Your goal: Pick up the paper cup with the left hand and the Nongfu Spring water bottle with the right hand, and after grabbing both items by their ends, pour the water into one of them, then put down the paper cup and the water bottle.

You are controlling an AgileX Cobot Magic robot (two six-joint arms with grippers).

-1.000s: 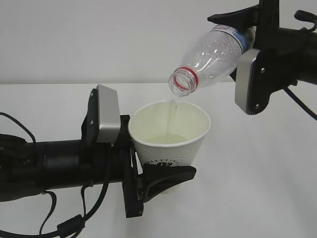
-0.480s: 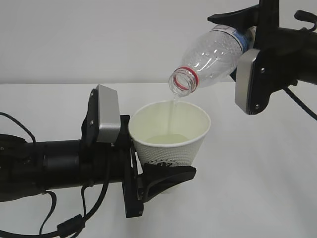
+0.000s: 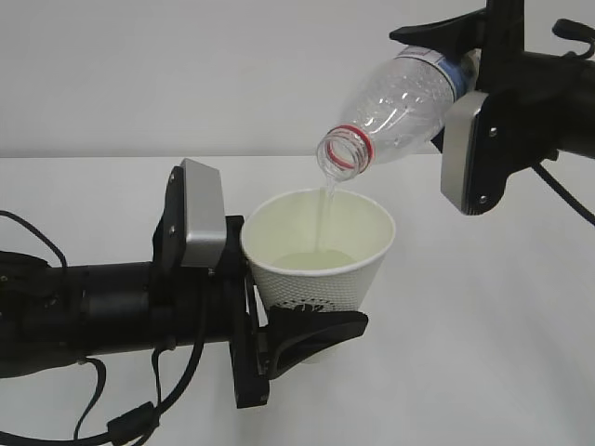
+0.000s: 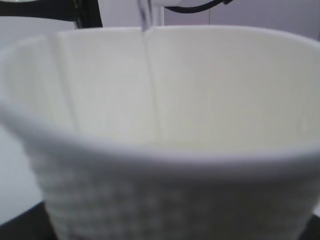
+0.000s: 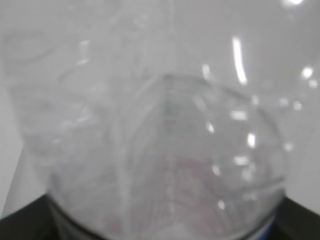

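The white paper cup point(image 3: 321, 265) is held upright above the table, with my left gripper point(image 3: 321, 316) shut on its lower part. It fills the left wrist view, where the dotted wall of the paper cup point(image 4: 165, 200) hides the fingers. The clear Nongfu Spring water bottle point(image 3: 400, 102) is tilted mouth-down to the left, its red-ringed mouth just above the cup's rim. My right gripper point(image 3: 457, 67) is shut on its labelled end. A thin stream of water point(image 3: 324, 218) falls into the cup, and some has pooled at the bottom. The blurred bottle point(image 5: 160, 140) fills the right wrist view.
A white table point(image 3: 483, 362) lies below both arms, with a plain pale wall behind. Black cables point(image 3: 130, 423) hang from the left arm at the lower left.
The thin stream keeps running from the bottle into the cup. Neither arm, the cup nor the bottle has visibly moved.
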